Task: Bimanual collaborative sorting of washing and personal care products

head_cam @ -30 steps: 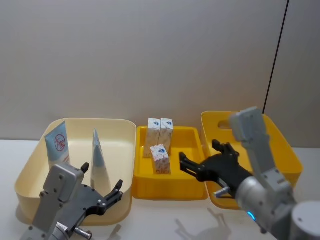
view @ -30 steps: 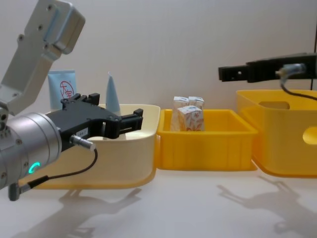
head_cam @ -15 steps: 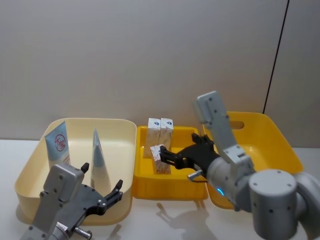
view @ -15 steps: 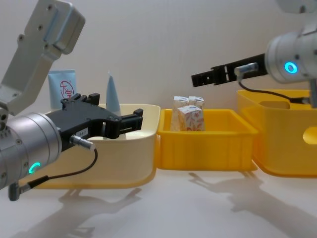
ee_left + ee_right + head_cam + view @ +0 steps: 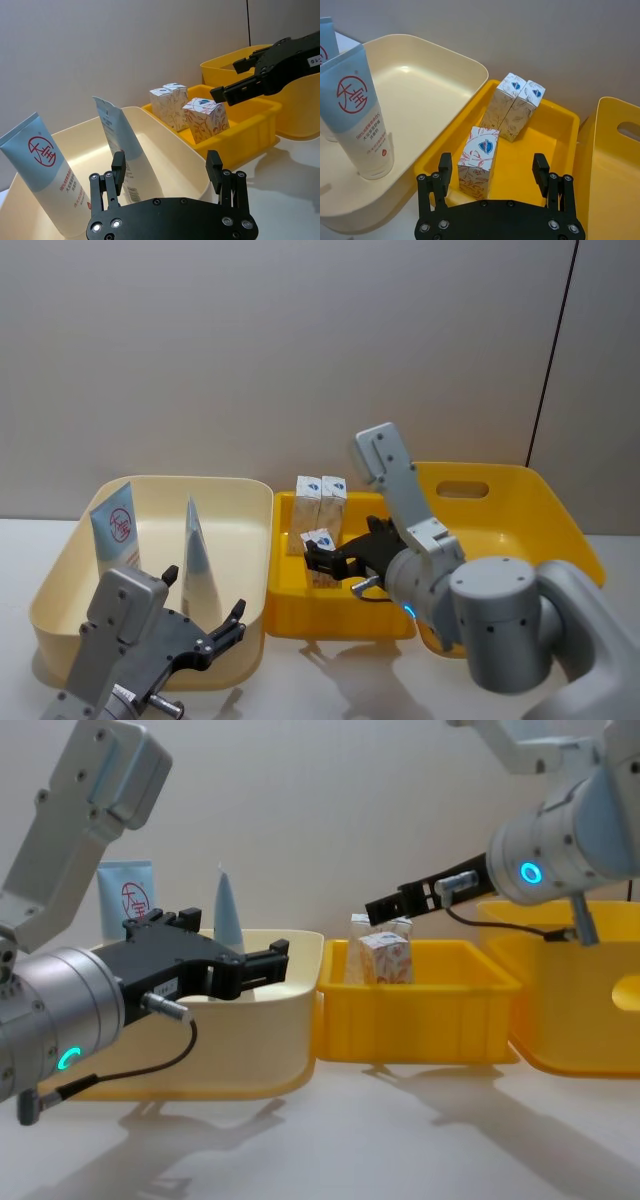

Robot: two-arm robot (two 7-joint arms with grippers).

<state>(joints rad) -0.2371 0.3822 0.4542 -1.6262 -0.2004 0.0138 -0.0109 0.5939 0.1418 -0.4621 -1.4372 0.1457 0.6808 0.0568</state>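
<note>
The right tool (image 5: 492,160), wide open and empty, hovers over the front carton (image 5: 479,161) in the middle bin (image 5: 340,618). The left tool (image 5: 166,159), also open and empty, hangs before the cream bin (image 5: 60,580) holding two tubes (image 5: 117,530).

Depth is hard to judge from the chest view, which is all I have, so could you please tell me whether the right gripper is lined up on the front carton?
Observer: The right wrist view shows the right gripper open, with the front carton ahead between its fingers, off-centre.
Operator: Thank you. Is that carton touching the others?
Observer: No, it stands apart from the rear two cartons, which touch each other.
</note>
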